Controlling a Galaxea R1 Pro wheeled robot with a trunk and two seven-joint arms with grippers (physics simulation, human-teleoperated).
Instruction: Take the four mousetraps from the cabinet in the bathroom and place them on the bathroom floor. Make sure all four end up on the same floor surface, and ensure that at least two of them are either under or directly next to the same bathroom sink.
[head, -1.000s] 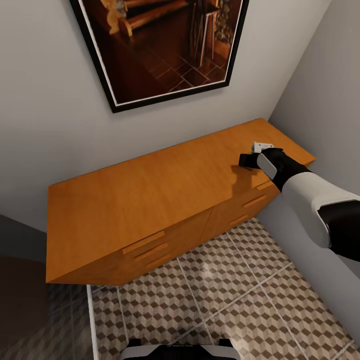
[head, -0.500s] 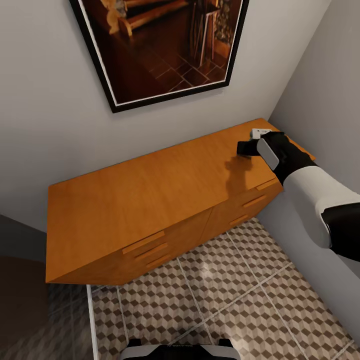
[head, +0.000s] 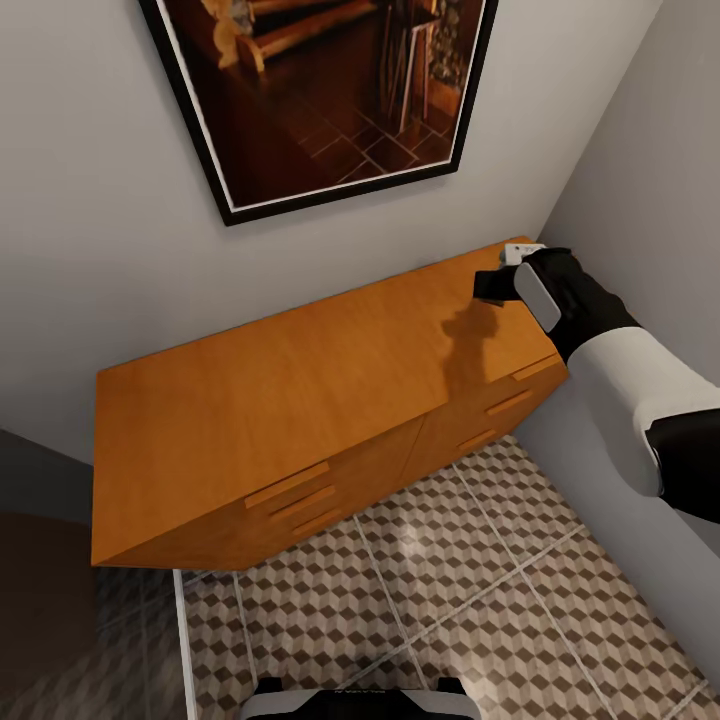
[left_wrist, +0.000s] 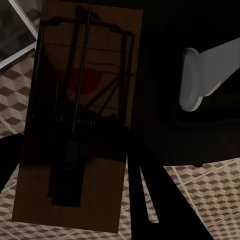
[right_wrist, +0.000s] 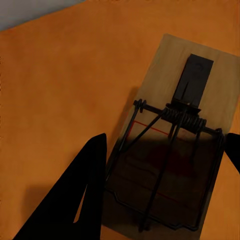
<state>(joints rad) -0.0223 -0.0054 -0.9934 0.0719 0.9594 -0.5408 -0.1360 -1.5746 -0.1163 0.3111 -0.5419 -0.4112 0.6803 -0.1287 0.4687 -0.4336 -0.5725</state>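
Wall picture (head: 320, 95): black-framed, dark brown interior scene; hangs on the pale wall above the cabinet.
Cabinet (head: 300, 390): orange-brown wood, two columns of drawers with slim bar handles; stands against the wall, its right end in the corner.
Bathroom floor (head: 450, 590): tiles in brown, beige and white cube pattern, pale grout; runs along the cabinet front.
Left gripper (left_wrist: 75, 200): dark fingers frame a mousetrap; jaws clamped on it, as far as the left wrist view shows.
Left-held mousetrap (left_wrist: 77, 115): flat wooden plate with black wire bar and spring, in shadow; cube-pattern tiles visible beyond its edges.
Right gripper (head: 492, 285): black, at the end of the white and black arm, above the right end of the cabinet's surface; casts a shadow on the wood.
Right gripper's jaws: apart, one dark finger on either side of a mousetrap in the right wrist view; contact cannot be told.
Second mousetrap (right_wrist: 175, 150): wooden plate with black wire frame and coil spring, on or just above the cabinet's orange surface.
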